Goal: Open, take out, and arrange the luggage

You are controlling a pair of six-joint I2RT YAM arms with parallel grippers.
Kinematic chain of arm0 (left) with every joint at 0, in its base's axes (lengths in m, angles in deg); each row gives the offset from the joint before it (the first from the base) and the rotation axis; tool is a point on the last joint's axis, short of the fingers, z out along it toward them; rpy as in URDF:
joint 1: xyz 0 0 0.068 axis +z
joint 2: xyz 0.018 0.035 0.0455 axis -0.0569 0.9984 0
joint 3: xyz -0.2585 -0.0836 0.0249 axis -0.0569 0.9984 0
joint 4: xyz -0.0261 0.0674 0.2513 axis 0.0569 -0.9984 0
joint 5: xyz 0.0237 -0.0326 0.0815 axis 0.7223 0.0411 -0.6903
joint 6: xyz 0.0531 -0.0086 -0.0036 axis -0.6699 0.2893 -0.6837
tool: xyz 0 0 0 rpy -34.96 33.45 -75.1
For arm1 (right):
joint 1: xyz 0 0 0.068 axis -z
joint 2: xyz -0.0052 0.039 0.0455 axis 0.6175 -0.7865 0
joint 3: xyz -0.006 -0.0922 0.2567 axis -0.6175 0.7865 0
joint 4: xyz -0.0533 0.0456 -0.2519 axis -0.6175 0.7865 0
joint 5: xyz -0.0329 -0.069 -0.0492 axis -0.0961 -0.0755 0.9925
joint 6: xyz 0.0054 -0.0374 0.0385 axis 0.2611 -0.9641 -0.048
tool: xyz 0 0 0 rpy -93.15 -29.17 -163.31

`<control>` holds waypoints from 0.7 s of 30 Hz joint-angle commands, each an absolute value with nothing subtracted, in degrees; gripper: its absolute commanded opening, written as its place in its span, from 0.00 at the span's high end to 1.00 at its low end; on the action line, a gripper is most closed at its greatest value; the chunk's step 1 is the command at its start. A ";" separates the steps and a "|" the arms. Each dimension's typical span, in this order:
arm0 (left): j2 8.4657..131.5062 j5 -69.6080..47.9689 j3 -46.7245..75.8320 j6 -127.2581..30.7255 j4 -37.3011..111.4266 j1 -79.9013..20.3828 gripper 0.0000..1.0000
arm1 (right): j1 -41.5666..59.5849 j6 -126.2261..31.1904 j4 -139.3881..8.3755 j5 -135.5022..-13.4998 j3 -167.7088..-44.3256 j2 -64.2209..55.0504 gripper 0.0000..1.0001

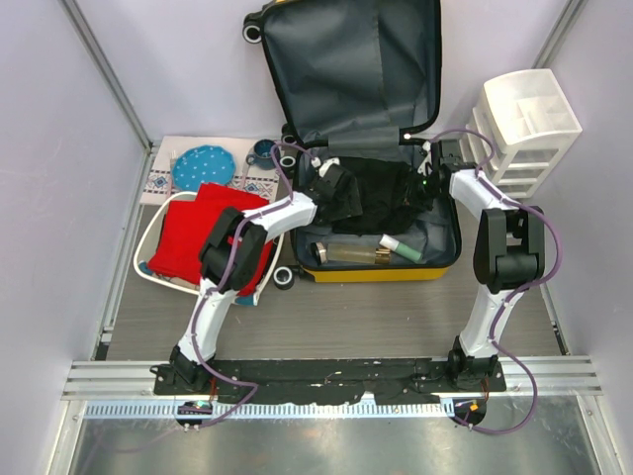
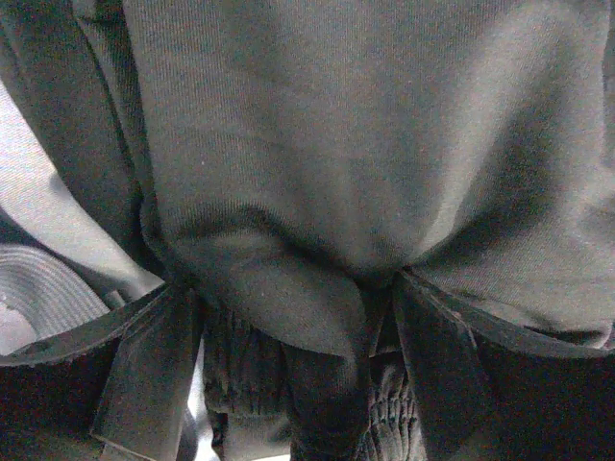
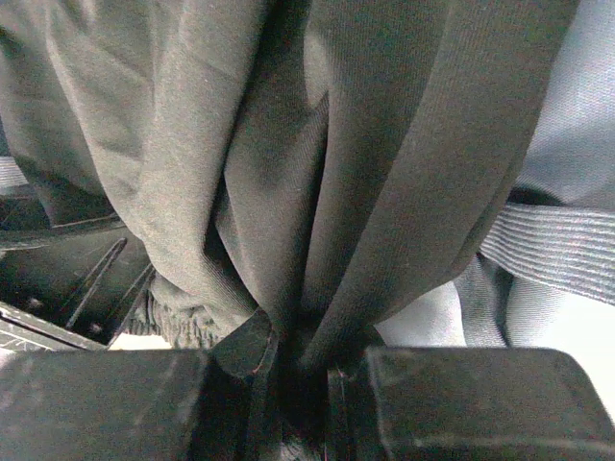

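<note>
Black knit garment [image 2: 336, 144] fills both wrist views, pressed close to the lenses. The right gripper [image 3: 298, 379] is nearly closed on it, with a bunched fold squeezed into the slim gap between its jaws. The left gripper [image 2: 298, 384] has its jaws part-way apart. A thick fold is packed between them and a gathered elastic hem shows below, but the jaws are still closing around the fold, not holding it yet.

From above, the two grippers sit at opposite ends of the garment, both down inside the base of the yellow hard-shell suitcase [image 1: 396, 273]. The suitcase lies open at the middle back of the grey wood-grain table [image 1: 396, 322]. Its dark grey lined lid stands up against the pale lilac rear wall [image 1: 178, 59].

Along the front of the base lie a clear plastic container [image 1: 348, 253] and a green-and-white tube [image 1: 400, 244]; nothing on them can be read.

Just left of the suitcase, under the left arm, a white oval basket [image 1: 139, 265] holds folded red cloth [image 1: 203, 233]. Behind it are a blue dotted plate [image 1: 205, 165] on a patterned mat [image 1: 160, 184] and a small blue cup [image 1: 263, 151]. A white plastic drawer unit [image 1: 524, 124] stands at the right.
</note>
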State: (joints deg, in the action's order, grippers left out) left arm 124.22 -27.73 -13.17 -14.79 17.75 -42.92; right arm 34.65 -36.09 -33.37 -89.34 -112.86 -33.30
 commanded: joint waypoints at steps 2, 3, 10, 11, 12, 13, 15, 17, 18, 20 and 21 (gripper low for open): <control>129.58 -21.54 -14.95 -12.29 18.61 -44.13 0.28 | 34.71 -34.82 -35.95 -91.03 -112.30 -33.54 0.99; 130.28 -21.63 -15.49 -12.47 18.52 -44.13 0.31 | 34.71 -34.65 -35.96 -91.29 -112.38 -33.54 0.99; 123.54 -25.32 -15.94 -19.75 20.98 -43.78 1.00 | 34.53 -33.94 -36.39 -93.40 -115.19 -31.35 0.99; 122.38 -25.49 -15.32 -21.07 21.77 -43.69 1.00 | 34.45 -33.94 -36.22 -93.66 -115.98 -30.91 0.99; 121.07 -26.71 -15.23 -23.26 22.04 -43.52 1.00 | 34.53 -33.85 -36.22 -94.28 -116.42 -30.47 0.99; 120.10 -26.90 -15.40 -24.24 21.87 -43.43 1.00 | 34.53 -33.85 -36.04 -94.72 -116.69 -29.86 0.99; 118.16 -26.99 -17.42 -26.79 20.47 -43.08 1.00 | 34.53 -33.42 -36.04 -95.77 -117.22 -27.75 0.99; 117.02 -26.82 -19.00 -28.64 18.44 -42.99 1.00 | 34.44 -33.15 -35.96 -96.48 -117.31 -25.82 0.99; 116.66 -26.73 -19.36 -28.99 17.22 -42.73 1.00 | 34.36 -32.98 -35.87 -96.65 -117.48 -25.37 0.99; 115.61 -26.38 -19.80 -30.05 16.42 -42.64 1.00 | 34.27 -32.89 -35.69 -97.18 -118.01 -24.41 0.99; 115.17 -26.11 -19.71 -30.31 16.33 -42.46 1.00 | 34.18 -32.80 -35.60 -97.27 -118.18 -23.79 0.99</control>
State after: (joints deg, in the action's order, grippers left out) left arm 121.75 -26.00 -16.23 -25.78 16.59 -42.92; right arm 34.72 -34.15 -33.76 -93.95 -114.04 -30.59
